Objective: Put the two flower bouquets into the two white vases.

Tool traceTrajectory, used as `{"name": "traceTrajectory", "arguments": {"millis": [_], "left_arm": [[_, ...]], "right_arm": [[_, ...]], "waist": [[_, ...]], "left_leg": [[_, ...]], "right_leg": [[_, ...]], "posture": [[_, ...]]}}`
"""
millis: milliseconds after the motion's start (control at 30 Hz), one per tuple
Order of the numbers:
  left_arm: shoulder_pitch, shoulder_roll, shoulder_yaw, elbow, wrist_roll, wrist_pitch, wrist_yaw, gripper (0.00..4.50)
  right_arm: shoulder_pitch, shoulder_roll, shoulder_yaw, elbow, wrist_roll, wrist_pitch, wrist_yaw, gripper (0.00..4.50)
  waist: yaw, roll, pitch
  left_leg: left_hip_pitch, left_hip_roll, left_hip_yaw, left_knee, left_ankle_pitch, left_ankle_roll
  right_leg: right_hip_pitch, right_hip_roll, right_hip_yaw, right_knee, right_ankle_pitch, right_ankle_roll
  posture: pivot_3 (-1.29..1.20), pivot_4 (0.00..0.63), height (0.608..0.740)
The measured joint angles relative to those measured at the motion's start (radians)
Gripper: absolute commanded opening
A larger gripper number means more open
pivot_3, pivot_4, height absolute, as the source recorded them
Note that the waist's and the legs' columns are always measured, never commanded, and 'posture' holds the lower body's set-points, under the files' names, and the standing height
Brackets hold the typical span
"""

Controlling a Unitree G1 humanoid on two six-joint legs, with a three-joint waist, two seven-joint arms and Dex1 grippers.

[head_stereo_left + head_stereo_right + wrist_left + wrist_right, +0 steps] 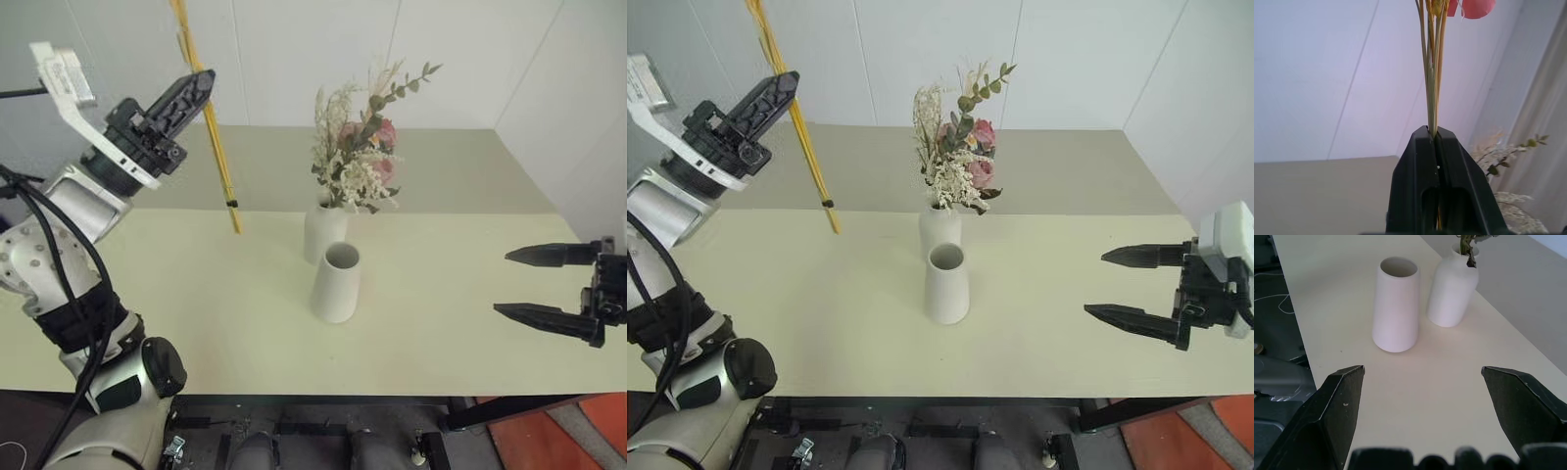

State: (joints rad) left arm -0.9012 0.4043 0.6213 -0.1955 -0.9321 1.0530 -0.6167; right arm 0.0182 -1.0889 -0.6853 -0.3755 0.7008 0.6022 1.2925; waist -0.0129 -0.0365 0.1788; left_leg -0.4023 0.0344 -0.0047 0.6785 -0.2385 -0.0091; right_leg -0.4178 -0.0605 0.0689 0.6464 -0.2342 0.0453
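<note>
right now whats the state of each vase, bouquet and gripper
bottle vase: upright, holds the rose bouquet
rose bouquet: standing in the bottle vase
cone vase: upright, empty, in front of the bottle vase
wheat bouquet: lifted off the table, stems hanging down
left gripper: shut on the wheat bouquet
right gripper: open, empty

Two vases are standing near the middle of the bench (196,323), just beside each other. The cone vase (336,282) is sitting in front, nearer the robot; the bottle vase (323,230) is standing behind it and slightly to the left. The bushy bouquet (361,147) is sitting in the bottle vase. The left end effector (201,83) is hanging above the bench's left side, clamping the slim bouquet (217,147), whose stems are dangling clear of the bench. The right end effector (539,284) is hovering spread wide at the right, well apart from the vases.
</note>
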Motion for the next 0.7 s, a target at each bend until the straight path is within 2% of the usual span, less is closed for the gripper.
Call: {"name": "traceTrajectory", "arguments": {"millis": [433, 700], "left_arm": [[0.011, -0.141, -0.2, 0.177, -0.014, -0.346, -0.244, 0.06], [0.01, -0.172, -0.323, 0.213, 0.02, -0.464, -0.34, 0.06]], "right_arm": [[0.089, 0.045, -0.079, -0.046, -0.016, -0.017, -0.039, 4.5], [0.115, 0.056, -0.084, -0.063, -0.013, -0.017, -0.06, 4.5]], "waist": [[-0.001, 0.0, 0.0], [-0.001, 0.0, 0.0]], "left_leg": [[-0.001, 0.0, 0.0, 0.0, 0.0, 0.0], [-0.001, 0.0, 0.0, 0.0, 0.0, 0.0]], "right_leg": [[0.0, 0.0, 0.0, -0.001, 0.0, 0.0], [0.0, 0.0, 0.0, -0.001, 0.0, 0.0]], "posture": [[0.0, 0.15, 0.74], [0.0, 0.15, 0.74]]}}
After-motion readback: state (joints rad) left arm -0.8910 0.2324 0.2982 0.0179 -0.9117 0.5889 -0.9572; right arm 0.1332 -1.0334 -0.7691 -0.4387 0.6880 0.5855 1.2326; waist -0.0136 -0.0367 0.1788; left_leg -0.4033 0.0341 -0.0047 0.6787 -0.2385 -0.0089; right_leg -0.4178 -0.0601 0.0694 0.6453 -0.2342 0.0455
